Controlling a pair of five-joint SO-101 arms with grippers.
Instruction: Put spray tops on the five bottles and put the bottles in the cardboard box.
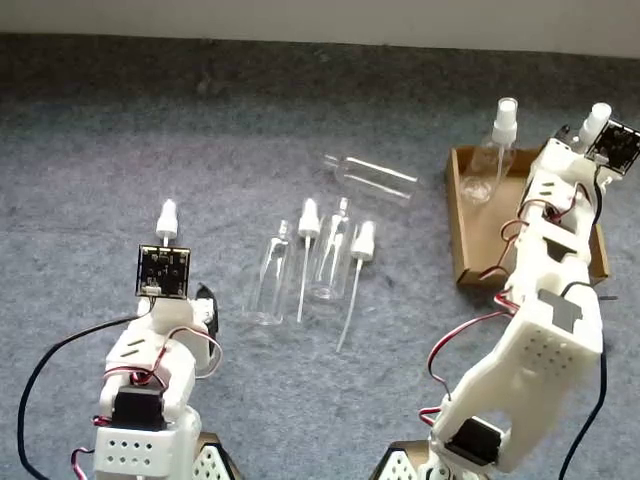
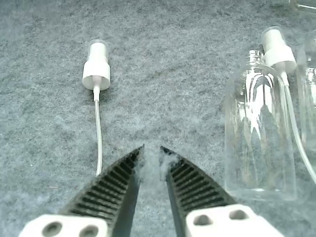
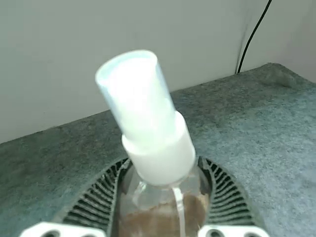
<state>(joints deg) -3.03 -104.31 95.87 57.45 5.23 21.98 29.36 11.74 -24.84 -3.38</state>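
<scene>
Clamping a capped bottle [image 3: 153, 143], the right gripper [image 3: 160, 170] holds it over the cardboard box [image 1: 478, 238], probably to lower it beside the standing bottle [image 1: 492, 165] inside. The left gripper [image 2: 152, 152], slightly parted and empty, hangs near a loose spray top [image 2: 96, 66] on the counter [image 2: 168, 74].

Robotics bench: felt tabletop [image 1: 250, 130], bare wall [image 3: 59, 44].

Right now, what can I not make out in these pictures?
- High view: the right arm covers much of the cardboard box, so its contents are partly hidden.
- Right wrist view: the frame edge cuts off the held bottle past its shoulder.
- Left wrist view: the frame edge cuts off one lying bottle.
</scene>
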